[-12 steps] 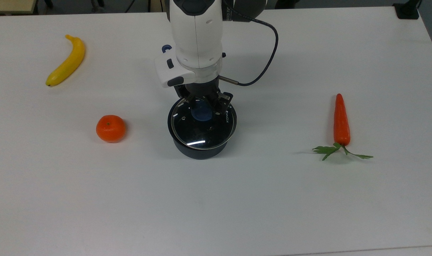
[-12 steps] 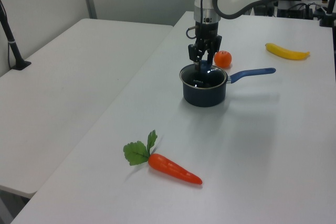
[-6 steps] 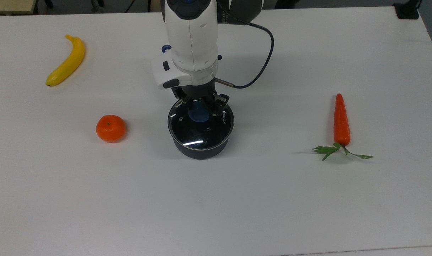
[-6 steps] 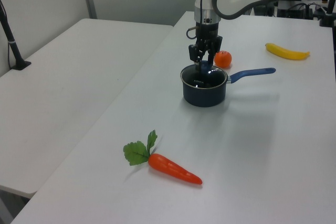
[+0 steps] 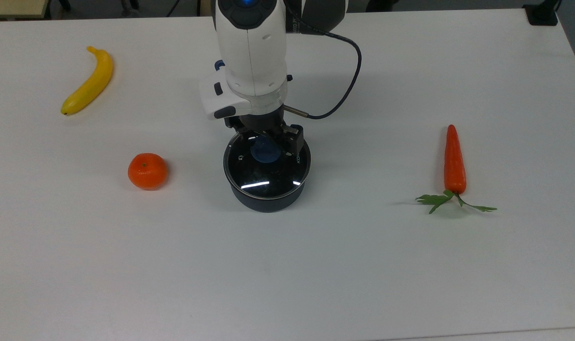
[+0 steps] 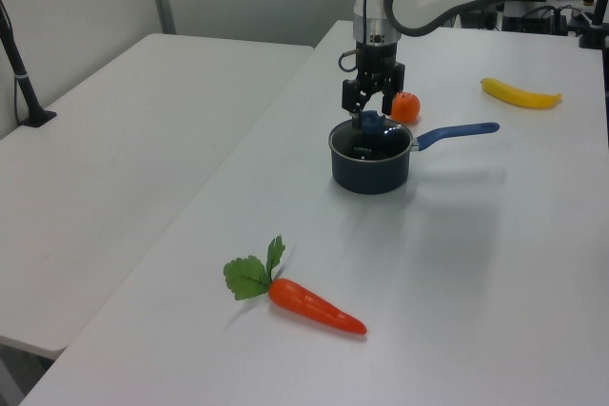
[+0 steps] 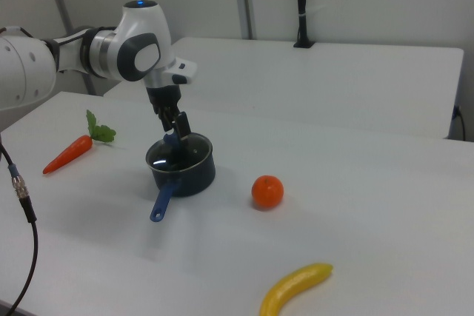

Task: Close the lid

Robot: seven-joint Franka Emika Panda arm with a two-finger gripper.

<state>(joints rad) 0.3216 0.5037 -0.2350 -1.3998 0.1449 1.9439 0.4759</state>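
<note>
Glass round lid point(image 5: 267, 166) with blue knob point(image 5: 265, 150) sat on dark pot point(image 5: 267, 200); gripper point(image 5: 267, 138) was spread around knob, unclenched. Lifting crookedly could snag it.

We see a dark blue saucepan point(image 5: 267, 201) near the middle of a white table point(image 5: 315, 274), its blue handle point(image 7: 163, 198) lying toward the near edge in the right view. In the top view, a tangerine point(image 5: 147, 171) sits to the saucepan's left, near it but apart, and a yellow banana point(image 5: 89, 81) lies farther off to the upper left. Well away on the top view's right of the saucepan, an orange carrot point(image 5: 454, 160) lies lengthwise, its green leaves point(image 5: 450, 201) pointing toward the lower edge. Beyond the saucepan in the right view we see a second white table point(image 7: 348, 72).
</note>
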